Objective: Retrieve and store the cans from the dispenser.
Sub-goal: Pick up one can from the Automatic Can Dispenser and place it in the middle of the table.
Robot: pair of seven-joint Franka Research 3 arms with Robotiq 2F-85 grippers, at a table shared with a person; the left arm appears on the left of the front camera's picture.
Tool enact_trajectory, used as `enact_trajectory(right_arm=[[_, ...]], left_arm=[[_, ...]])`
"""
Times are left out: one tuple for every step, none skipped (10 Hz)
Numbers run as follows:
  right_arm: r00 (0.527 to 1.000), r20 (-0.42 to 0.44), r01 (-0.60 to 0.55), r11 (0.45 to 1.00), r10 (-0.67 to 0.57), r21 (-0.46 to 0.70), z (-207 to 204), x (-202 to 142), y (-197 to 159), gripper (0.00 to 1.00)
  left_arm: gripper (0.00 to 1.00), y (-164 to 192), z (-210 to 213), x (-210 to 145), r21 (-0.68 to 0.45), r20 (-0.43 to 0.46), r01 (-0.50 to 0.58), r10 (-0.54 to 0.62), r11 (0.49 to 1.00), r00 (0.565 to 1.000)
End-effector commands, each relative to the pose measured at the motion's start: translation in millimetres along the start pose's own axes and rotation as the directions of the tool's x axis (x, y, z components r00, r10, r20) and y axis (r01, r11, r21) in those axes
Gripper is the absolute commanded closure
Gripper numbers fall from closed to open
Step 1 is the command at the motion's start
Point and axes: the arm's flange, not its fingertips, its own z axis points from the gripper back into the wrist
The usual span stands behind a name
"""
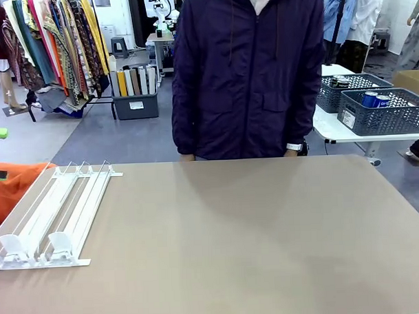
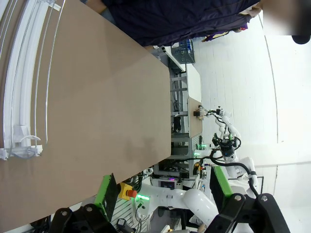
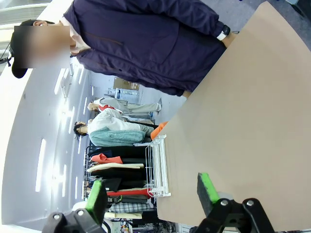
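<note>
The dispenser [image 1: 57, 217] lies flat at the table's left side, a white rack of rail lanes with small upright stoppers at its near end, and its lanes are bare. It also runs along the top left of the left wrist view [image 2: 24, 73] and sits small and far off in the right wrist view [image 3: 158, 167]. Blue cans [image 1: 376, 99] stand in a dark grey basket on a side table at the back right. My left gripper [image 2: 164, 189] is open at the table's left side, nothing between its green pads. My right gripper [image 3: 151, 194] is open too, well away from the dispenser.
A person in a dark jacket [image 1: 248, 73] stands at the far edge of the tan table [image 1: 233, 252], hands down by the edge. An orange cloth [image 1: 17, 181] lies beside the dispenser at far left. Two dark grey baskets [image 1: 387, 116] sit on the white side table.
</note>
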Motion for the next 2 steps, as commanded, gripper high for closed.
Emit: enact_trajectory(right_arm=[[1.000, 0.014, -0.024, 0.999, 0.024, 0.032, -2.6, 1.7, 1.4, 0.00], [1.000, 0.014, -0.024, 0.999, 0.024, 0.032, -2.6, 1.7, 1.4, 0.00]], left_arm=[[0.00, -0.5, 0.1, 0.3, -0.023, 0.004, 0.010, -0.010, 1.000, 1.000], [0.00, -0.5, 0.1, 0.3, -0.023, 0.004, 0.010, -0.010, 1.000, 1.000]])
